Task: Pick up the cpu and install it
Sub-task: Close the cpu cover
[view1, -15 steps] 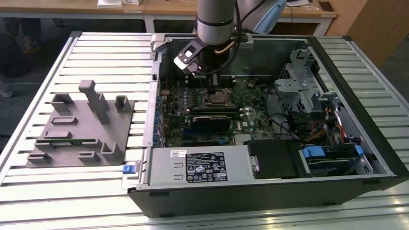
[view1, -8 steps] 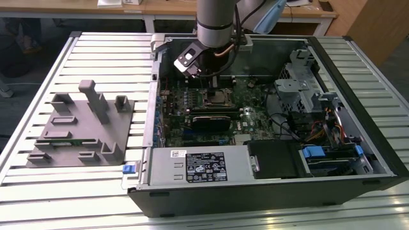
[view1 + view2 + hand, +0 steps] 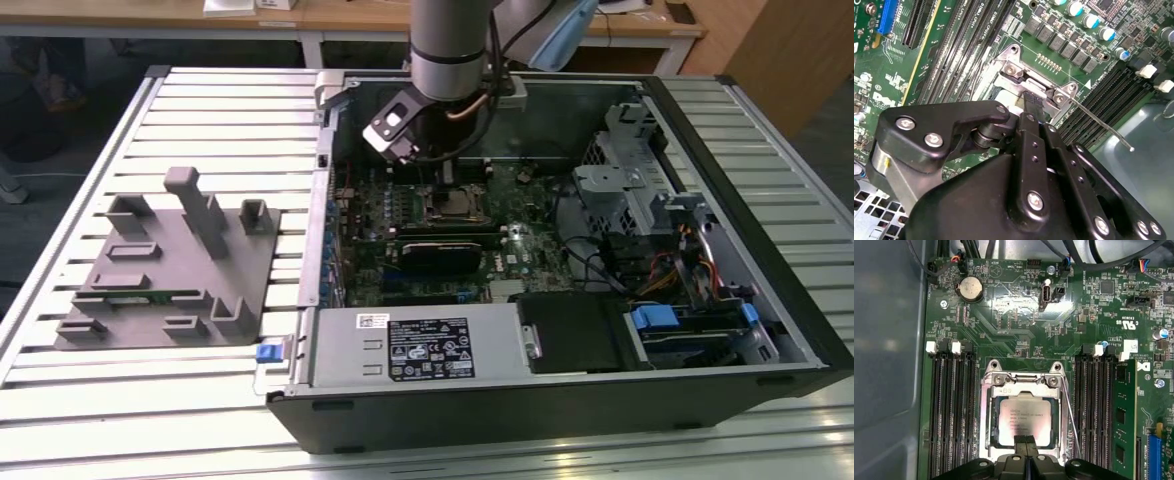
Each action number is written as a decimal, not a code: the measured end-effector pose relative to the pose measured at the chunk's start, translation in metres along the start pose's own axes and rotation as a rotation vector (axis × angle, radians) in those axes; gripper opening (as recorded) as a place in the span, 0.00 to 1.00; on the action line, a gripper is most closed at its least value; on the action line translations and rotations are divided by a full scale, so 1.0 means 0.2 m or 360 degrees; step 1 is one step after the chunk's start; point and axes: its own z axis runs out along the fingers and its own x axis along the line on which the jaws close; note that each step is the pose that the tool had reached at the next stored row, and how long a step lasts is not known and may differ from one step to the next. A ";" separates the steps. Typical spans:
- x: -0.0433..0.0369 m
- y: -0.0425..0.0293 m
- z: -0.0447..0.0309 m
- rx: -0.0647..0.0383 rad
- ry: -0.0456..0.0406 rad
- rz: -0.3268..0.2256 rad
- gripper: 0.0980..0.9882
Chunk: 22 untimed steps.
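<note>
Silver metal slats formed the table (image 3: 160, 120) in the exterior view, with wooden desks (image 3: 334, 15) behind it. An open computer case (image 3: 747, 330) lay flat on the table. A grey plastic tray (image 3: 160, 270) sat beside the case at the exterior view's left, apart from it. The arm (image 3: 447, 45) hung into the case above the green motherboard (image 3: 534, 195).

In the first wrist view, the cpu (image 3: 1026, 417) lay flat inside the socket frame (image 3: 990, 420), its pale silver top facing up out of the case. It was close to square, so no long axis could be told. Its edges ran parallel to the memory slots (image 3: 951, 410) on either side. The gripper (image 3: 1026, 442) had both fingers closed against each other, holding nothing, with the tips over the cpu's near edge. A thin lever rod (image 3: 1072, 425) ran beside the frame, and a coin cell (image 3: 970, 288) sat farther up the board.

In the second wrist view, the black linkage of the gripper filled the foreground, its tip down at the socket frame. The lever rod slanted out past the frame. Blue-topped capacitors (image 3: 1090, 21) stood in a row beyond.
</note>
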 end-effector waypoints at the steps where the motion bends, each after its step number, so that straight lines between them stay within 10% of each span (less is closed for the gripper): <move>1: 0.000 -0.003 0.000 0.0000 0.0000 0.0000 0.01; 22: 0.000 0.001 0.041 0.0001 -0.0001 0.0000 0.01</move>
